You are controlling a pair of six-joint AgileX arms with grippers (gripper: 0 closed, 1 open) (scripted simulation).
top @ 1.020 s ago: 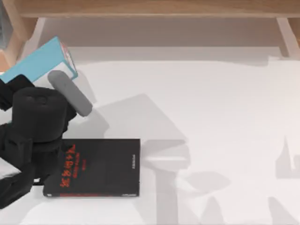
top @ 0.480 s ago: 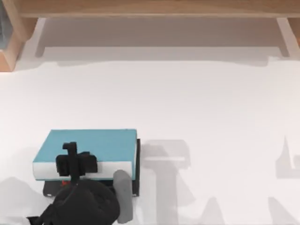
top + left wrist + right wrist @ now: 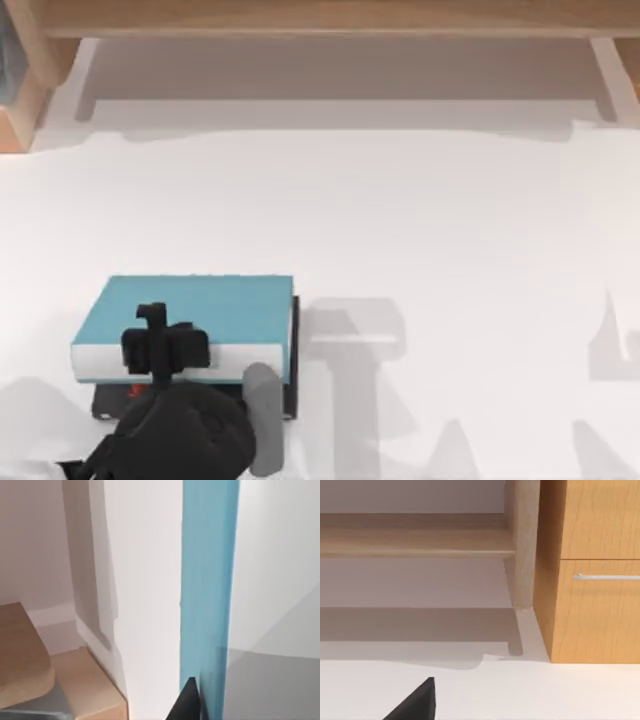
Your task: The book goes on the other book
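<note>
Book (image 3: 200, 310) is tilted over other book (image 3: 290, 385); left gripper (image 3: 160, 350) seemingly clamps its near edge.

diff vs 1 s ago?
Left gripper carried the blue book from the table's far left corner down over the black book; it's held tilted there now, barely shifted in the last half second. Black book stayed put.

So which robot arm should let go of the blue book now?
The left one. Its gripper is clamped on the blue book, which is still tilted over the black book at the table's left. The right arm isn't near the books.
</note>
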